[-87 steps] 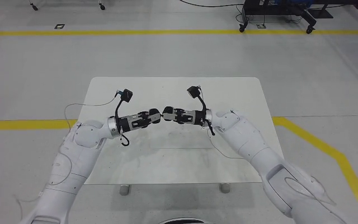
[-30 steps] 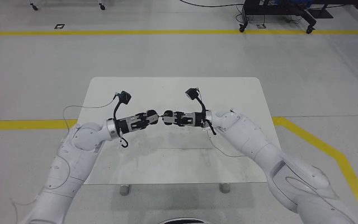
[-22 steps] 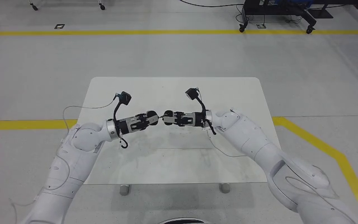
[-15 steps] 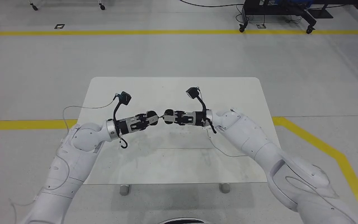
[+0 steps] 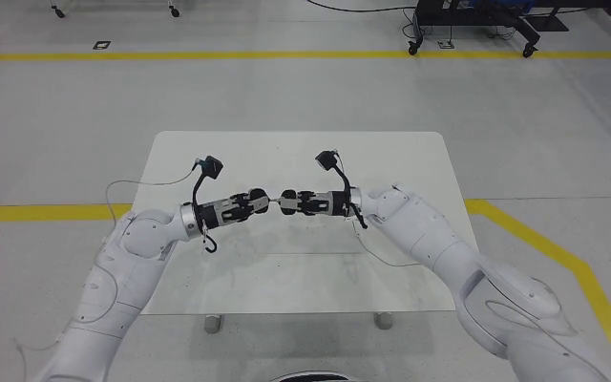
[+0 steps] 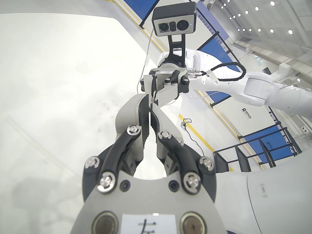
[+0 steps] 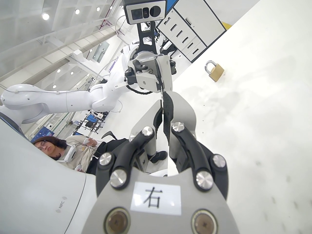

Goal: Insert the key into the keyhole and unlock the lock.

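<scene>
A small silvery key point(image 5: 277, 201) bridges the two grippers above the middle of the white table point(image 5: 382, 162). My left gripper point(image 6: 149, 102) is shut, and the thin key point(image 6: 152, 93) sticks out of its tips toward the right gripper point(image 6: 152, 85). My right gripper point(image 7: 162, 101) is also shut on the key point(image 7: 161, 93), tip to tip with the left gripper point(image 7: 159, 81). In the top view the left gripper point(image 5: 266, 201) and right gripper point(image 5: 288, 202) face each other. A brass padlock point(image 7: 215, 71) with a steel shackle lies flat on the table, apart from both grippers.
The padlock lies close to a table edge point(image 7: 202, 57) in the right wrist view. Both grippers hang over the table's middle. Bare tabletop lies to the far side point(image 5: 286, 153) and the near side point(image 5: 305, 277) of the arms.
Since the oldest frame the two grippers have drawn slightly apart, so the key shows between them. Over the last second both arms have barely shifted.
</scene>
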### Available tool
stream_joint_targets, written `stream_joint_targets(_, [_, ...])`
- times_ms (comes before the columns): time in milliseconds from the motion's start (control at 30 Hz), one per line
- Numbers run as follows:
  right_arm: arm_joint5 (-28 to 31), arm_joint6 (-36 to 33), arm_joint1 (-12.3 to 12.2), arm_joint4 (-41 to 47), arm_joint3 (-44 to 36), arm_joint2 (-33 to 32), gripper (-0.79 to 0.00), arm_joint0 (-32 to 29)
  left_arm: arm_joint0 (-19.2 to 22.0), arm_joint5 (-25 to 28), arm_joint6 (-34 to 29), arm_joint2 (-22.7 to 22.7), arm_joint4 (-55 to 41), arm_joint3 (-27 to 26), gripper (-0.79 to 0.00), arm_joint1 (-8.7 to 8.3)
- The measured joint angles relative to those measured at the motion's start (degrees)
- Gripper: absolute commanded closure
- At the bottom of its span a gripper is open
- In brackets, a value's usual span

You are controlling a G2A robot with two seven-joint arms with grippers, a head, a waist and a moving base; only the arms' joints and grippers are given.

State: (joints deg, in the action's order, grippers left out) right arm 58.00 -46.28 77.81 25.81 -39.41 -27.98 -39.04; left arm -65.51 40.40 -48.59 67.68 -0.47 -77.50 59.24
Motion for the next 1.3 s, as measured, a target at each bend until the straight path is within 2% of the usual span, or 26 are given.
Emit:
stream_joint_targets(200, [0.0, 0.0, -0.5, 0.6, -1.4, -2.1, 0.000, -0.7, -0.3, 1.0, 0.5, 1.8, 1.6, 0.5, -0.785, -0.58])
stream_joint_targets(400, [0.0, 0.0, -1.3, -1.2, -1.6, -5.0, 0.000, -1.4, -3.7, 1.0, 1.3, 9.0, 5.8, -0.6, -0.785, -2.47])
stream_joint_targets(600, [0.0, 0.8, -1.5, -2.4, -1.3, -6.7, 0.000, -1.5, -13.0, -2.0, 2.2, 19.6, 14.4, -8.1, -0.785, -4.83])
stream_joint_targets(700, [0.0, 0.8, -1.5, -2.4, -1.3, -6.6, 0.000, -1.5, -17.9, -6.3, 1.4, 23.4, 19.3, -14.1, -0.785, -5.57])
stream_joint_targets(767, [0.0, 0.8, -1.5, -2.4, -1.3, -6.6, 0.000, -1.5, -20.6, -12.3, 1.1, 24.8, 24.9, -18.2, -0.785, -5.82])
stream_joint_targets(833, [0.0, 0.8, -1.5, -2.4, -1.3, -6.6, 0.000, -1.5, -22.3, -19.6, 1.4, 24.7, 30.7, -21.9, -0.785, -5.82])
stream_joint_targets(933, [0.0, 0.8, -1.5, -2.4, -1.3, -6.6, 0.000, -1.5, -23.1, -27.3, 0.4, 23.0, 35.4, -24.9, -0.785, -5.66])
stream_joint_targets(1067, [0.0, 0.8, -1.5, -2.4, -1.3, -6.6, 0.000, -1.5, -21.2, -35.0, -3.7, 19.5, 40.1, -24.7, -0.742, -5.42])
stream_joint_targets(1167, [0.0, 0.8, -1.5, -2.4, -1.3, -6.6, 0.000, -1.5, -18.6, -39.6, -7.0, 16.4, 41.8, -23.1, -0.628, -5.11])
stream_joint_targets(1300, [0.0, 0.8, -1.5, -2.4, -1.3, -6.6, 0.000, -1.5, -15.2, -43.4, -6.9, 13.5, 41.5, -20.0, -0.529, -4.51])
